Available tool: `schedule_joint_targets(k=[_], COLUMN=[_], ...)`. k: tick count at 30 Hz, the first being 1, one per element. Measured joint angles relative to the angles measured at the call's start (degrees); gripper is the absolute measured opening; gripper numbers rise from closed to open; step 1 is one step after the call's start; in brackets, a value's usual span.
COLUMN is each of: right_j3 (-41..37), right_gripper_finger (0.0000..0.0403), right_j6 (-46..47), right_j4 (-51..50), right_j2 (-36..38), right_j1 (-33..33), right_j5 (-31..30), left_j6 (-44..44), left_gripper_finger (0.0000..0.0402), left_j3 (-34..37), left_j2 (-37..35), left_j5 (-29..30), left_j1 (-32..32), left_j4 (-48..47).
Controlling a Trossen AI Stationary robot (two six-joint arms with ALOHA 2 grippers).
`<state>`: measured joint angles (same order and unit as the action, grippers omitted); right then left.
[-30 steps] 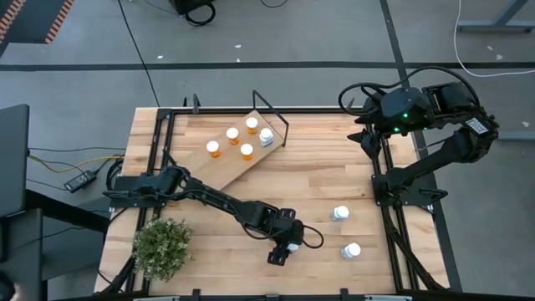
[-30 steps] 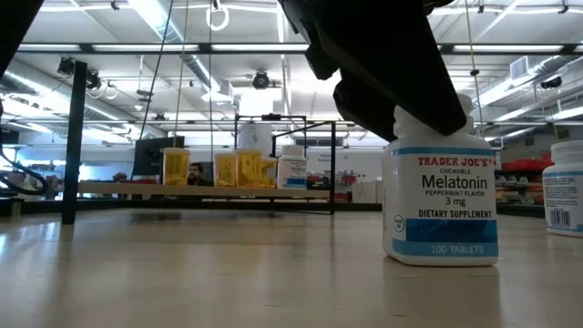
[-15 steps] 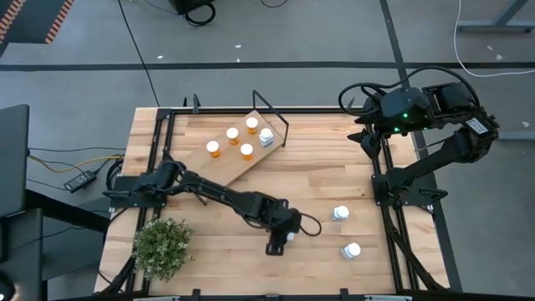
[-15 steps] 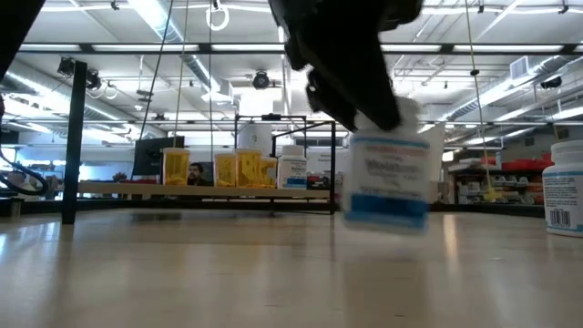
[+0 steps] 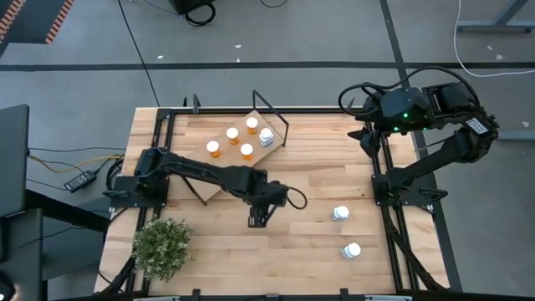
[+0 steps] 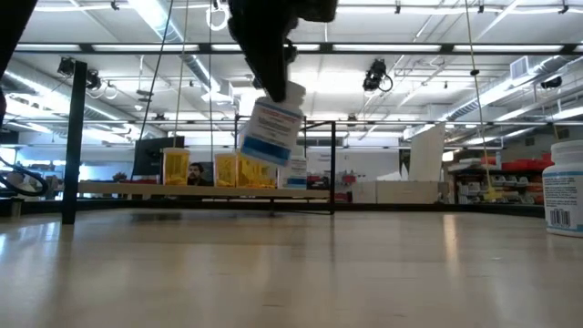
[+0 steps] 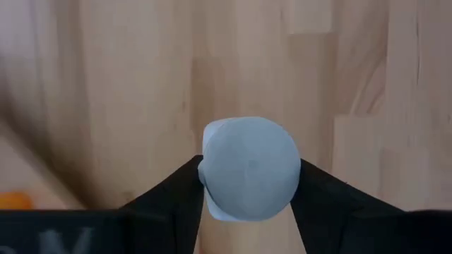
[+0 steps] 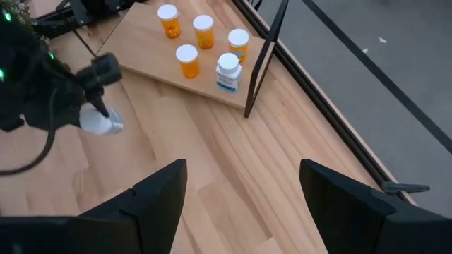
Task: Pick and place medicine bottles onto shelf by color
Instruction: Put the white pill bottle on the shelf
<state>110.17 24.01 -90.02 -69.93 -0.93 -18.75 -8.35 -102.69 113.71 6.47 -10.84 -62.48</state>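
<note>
five bottles [image 5: 247, 151] on shelf [image 5: 226, 167], two right

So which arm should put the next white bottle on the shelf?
The left. Its gripper already holds a white bottle lifted off the table, near the shelf. The right gripper waits empty at the far corner.

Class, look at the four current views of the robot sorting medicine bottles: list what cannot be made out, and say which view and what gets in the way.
- Held white bottle: label unreadable in the low view, blurred; the high view hides it under the left gripper.
- Bottle at the right: cut off by the low view's edge.
- Shelf: part of it is covered by the left arm in the high view.
- White bottle on the shelf: label too small in the right wrist view.
</note>
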Motion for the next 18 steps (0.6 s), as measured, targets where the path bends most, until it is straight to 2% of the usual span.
schedule_joint_targets(k=[6,12,18], right_j3=[0.0,0.0,0.0], right_gripper_finger=[0.0282,0.0282,0.0282], right_j6=[-0.4,-0.7,-0.5], right_j4=[0.0,0.0,0.0], right_j2=[0.0,0.0,0.0], right_j1=[0.0,0.0,0.0], right_j5=[-0.4,-2.4,-2.4], left_j6=[-3.9,-13.7,-14.3], left_gripper_finger=[0.0186,0.0198,0.018], left_j3=[0.0,0.0,0.0], left_j2=[-4.5,-8.9,-11.8], left_j5=[0.8,6.3,7.3], left_j1=[4.8,8.7,10.5], left_j4=[-8.3,-13.5,-18.0])
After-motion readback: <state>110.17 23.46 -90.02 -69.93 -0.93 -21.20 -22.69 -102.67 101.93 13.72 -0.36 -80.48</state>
